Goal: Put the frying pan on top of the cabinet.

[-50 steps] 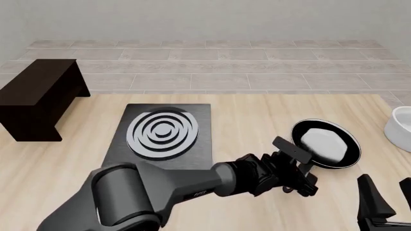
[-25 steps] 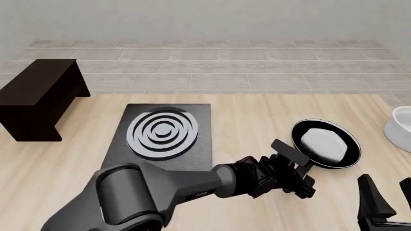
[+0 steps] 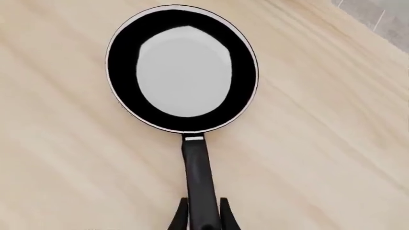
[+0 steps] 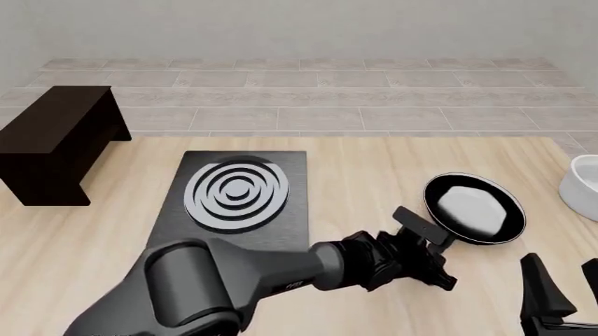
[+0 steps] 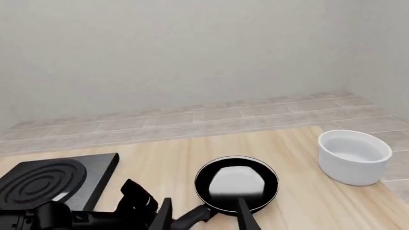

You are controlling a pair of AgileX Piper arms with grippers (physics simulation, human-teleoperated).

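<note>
Nearest me, my left pincer (image 3: 203, 221) has its two tips set one on each side of the frying pan's handle (image 3: 199, 179), close against it near the end — whether they are already biting or only flanking it I cannot tell from the wrist view. I lined the pincer along the handle because, to my eye, that is the one slim part of the pan it can take. In the front view the left arm (image 4: 280, 276) stretches across the near worktop (image 4: 374, 175) towards the right, the left pincer (image 4: 432, 246) meeting the pan's near-left side. My right pincer (image 4: 561, 294) waits low at the near right corner with its fingers apart, holding nothing and out of the way. The frying pan (image 4: 473, 208) sits flat on the wood at the right, a white bowl (image 4: 584, 183) beyond it at the right edge and apart from it. To the left lies the stove plate (image 4: 241, 194), flat, so I judge a carried pan could pass over it with a modest lift. Farthest off, at the far left, stands the cabinet (image 4: 58, 136), its flat top bare and well apart from the pan — the carry would have to cross most of the worktop, and I would watch the cabinet's near edge when rising to it.
</note>
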